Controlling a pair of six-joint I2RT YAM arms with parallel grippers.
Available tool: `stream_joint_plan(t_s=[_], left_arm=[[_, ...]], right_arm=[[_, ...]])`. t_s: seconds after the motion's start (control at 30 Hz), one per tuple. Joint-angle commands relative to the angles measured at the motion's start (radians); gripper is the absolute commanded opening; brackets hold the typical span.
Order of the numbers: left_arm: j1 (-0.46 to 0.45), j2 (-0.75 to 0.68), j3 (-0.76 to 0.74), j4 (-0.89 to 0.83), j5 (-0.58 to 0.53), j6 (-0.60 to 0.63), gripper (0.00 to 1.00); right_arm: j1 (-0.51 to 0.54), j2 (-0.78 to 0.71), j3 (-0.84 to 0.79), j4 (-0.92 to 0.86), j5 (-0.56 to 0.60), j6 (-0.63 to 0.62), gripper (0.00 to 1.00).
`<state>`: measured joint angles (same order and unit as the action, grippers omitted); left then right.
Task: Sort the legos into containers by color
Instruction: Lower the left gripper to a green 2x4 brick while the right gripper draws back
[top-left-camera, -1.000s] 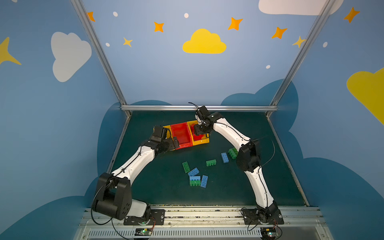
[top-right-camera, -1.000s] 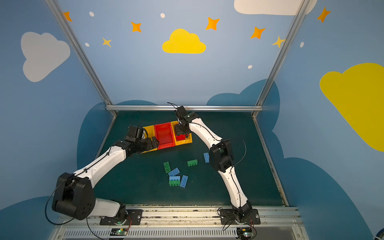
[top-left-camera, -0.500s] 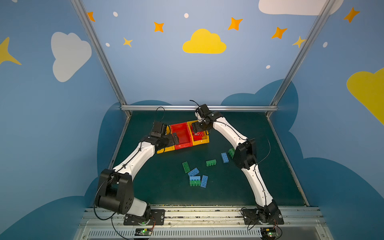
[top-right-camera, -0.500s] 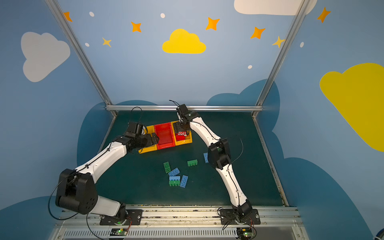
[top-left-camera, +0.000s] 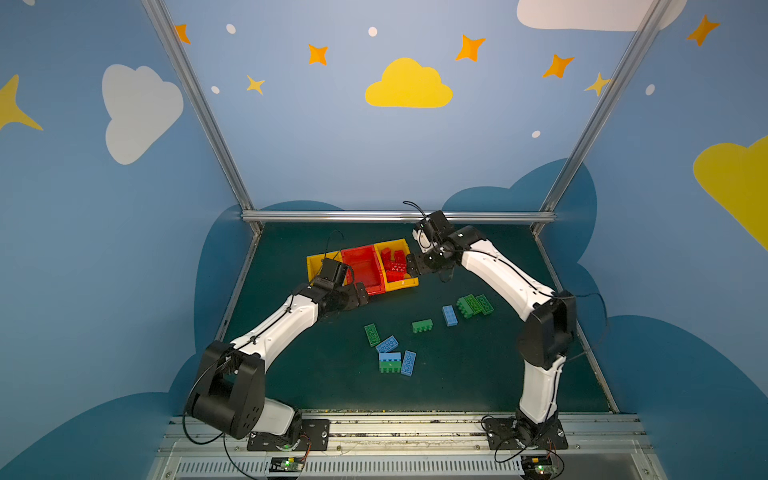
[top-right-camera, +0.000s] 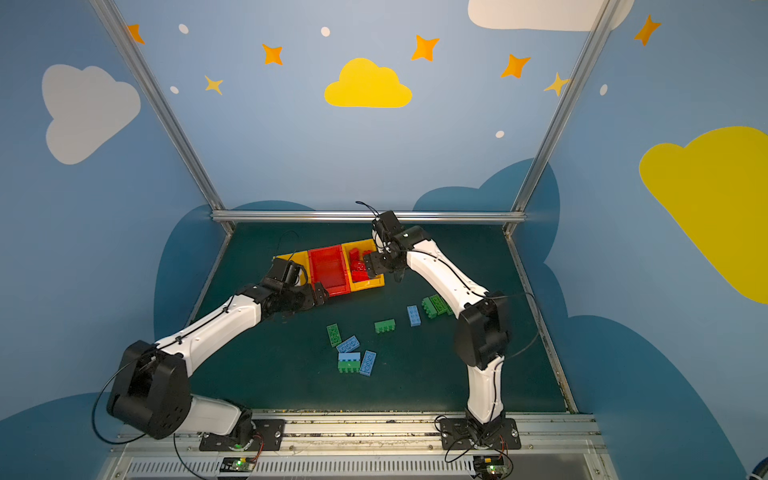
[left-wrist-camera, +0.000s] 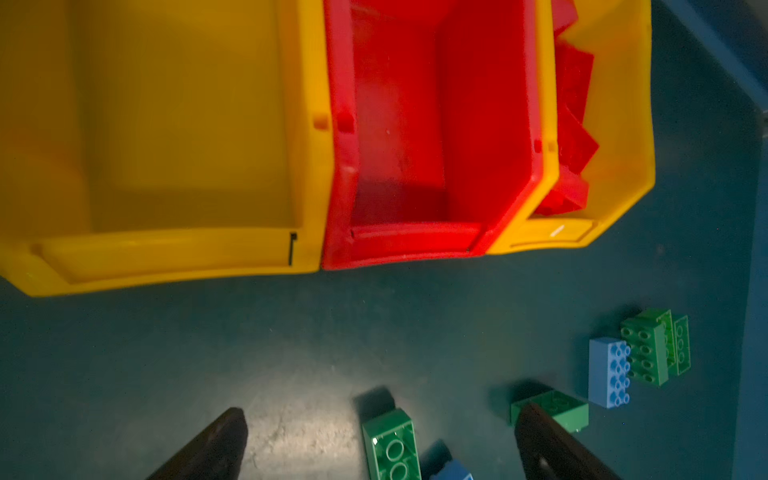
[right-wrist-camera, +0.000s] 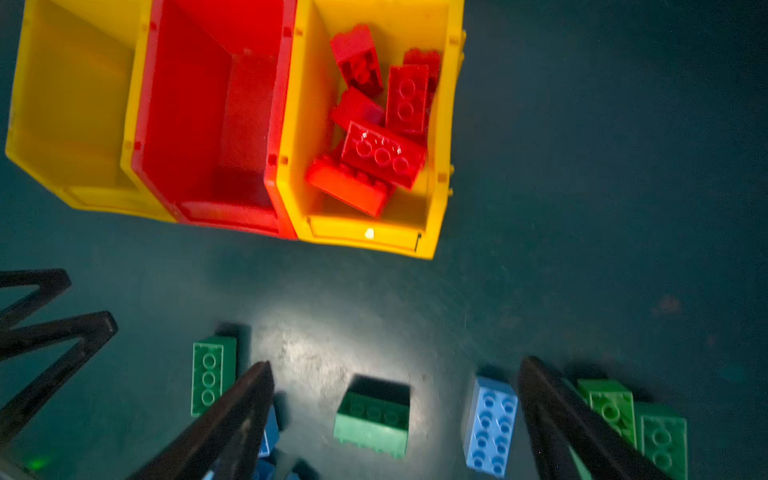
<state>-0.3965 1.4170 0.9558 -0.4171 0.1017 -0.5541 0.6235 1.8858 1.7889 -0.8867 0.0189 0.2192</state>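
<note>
Now | dark green mat (top-left-camera: 457, 395) | blue cloud-painted walls (top-left-camera: 291, 145) | left end effector (left-wrist-camera: 380, 411), right end effector (right-wrist-camera: 397, 363): spread, empty

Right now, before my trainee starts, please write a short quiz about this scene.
1. True or false: the red bin holds bricks.
2. Fill in: the loose bricks on the mat are green or ____.
3. Where are the red bricks? A) red bin B) mat C) right yellow bin
Key: 1 false; 2 blue; 3 C.
</note>
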Motion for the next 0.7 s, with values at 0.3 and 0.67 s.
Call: stream_joint_plan(t_s=[0.3, 0.67], left_arm=[[-0.272, -0.142, -0.156, -0.177, -0.233, -0.354, 1.00], [-0.374, -0.048, -0.128, -0.181, -0.324, -0.428, 1.00]], right_arm=[[0.111, -0.455, -0.499, -0.013, 0.044, 0.154, 0.91], [0.192, -0.730, -0.729, -0.035, 0.043, 0.279, 0.93]])
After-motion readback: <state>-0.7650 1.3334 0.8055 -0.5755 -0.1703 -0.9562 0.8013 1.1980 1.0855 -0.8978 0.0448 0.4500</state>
